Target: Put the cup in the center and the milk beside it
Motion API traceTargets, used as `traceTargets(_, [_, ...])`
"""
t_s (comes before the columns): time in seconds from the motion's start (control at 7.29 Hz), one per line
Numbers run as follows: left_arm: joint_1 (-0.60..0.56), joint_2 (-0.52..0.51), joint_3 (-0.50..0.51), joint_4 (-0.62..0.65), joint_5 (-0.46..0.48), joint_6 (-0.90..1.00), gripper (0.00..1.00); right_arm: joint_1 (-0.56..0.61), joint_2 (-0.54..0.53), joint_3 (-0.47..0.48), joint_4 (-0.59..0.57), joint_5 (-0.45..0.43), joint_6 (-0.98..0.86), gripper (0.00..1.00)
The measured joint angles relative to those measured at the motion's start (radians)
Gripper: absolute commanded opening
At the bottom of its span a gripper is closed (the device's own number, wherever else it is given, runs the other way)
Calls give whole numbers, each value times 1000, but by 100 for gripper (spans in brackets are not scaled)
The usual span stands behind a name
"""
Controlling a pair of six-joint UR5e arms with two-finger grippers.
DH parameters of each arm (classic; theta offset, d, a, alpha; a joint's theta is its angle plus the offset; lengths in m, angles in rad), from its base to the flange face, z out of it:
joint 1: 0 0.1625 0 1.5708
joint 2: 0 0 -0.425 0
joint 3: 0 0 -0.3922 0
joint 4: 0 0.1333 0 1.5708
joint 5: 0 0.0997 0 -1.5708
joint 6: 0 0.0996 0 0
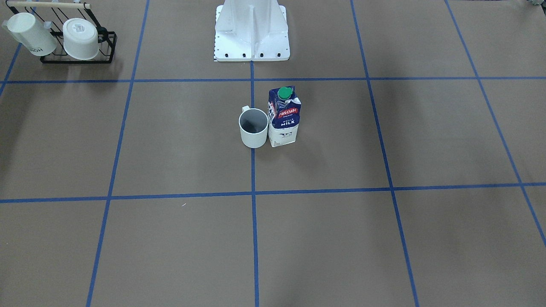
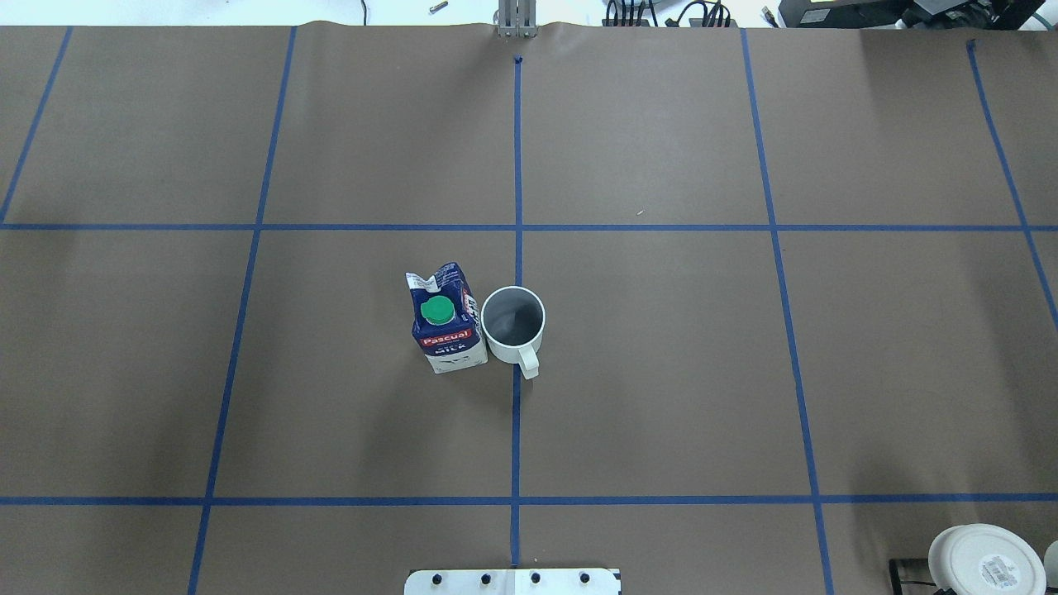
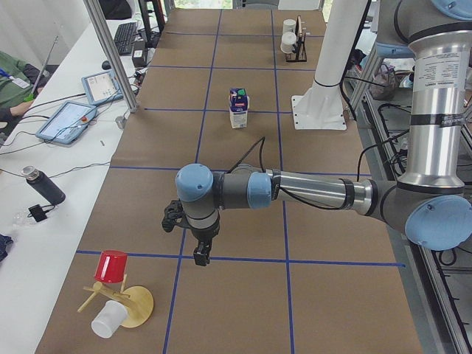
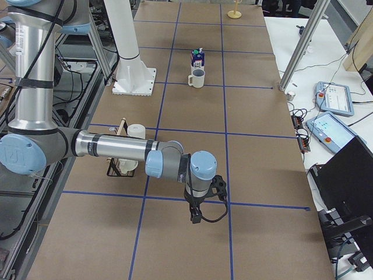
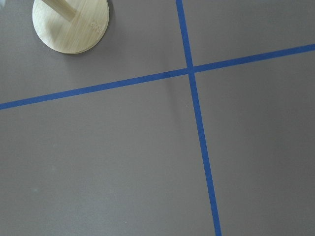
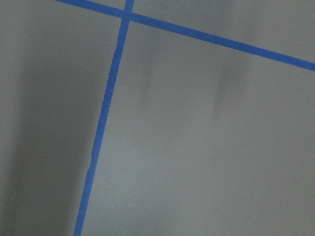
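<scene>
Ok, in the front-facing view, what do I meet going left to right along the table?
White mug with dark lettering → white mug showing its base, both on a black rack → cup → milk.

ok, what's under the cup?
The cup stands on bare tabletop, right on the middle blue tape line. The stretch of tape beneath its base is covered.

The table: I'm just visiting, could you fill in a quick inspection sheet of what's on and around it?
Surface: brown tabletop, blue tape grid.
Job's things: cup upright on the centre line; milk upright close beside it.
Clutter: black rack with two white mugs; wooden stand with a red cup.
Grippers: left gripper and right gripper far from the cup; open or shut, cannot tell.
Cables: black cable at the left wrist.
Surroundings: side bench, tablets, bottle.
</scene>
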Motion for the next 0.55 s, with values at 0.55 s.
traceTargets(0.55, [0,0,2,0,0,0,99,0,1,6,0,0,0,100])
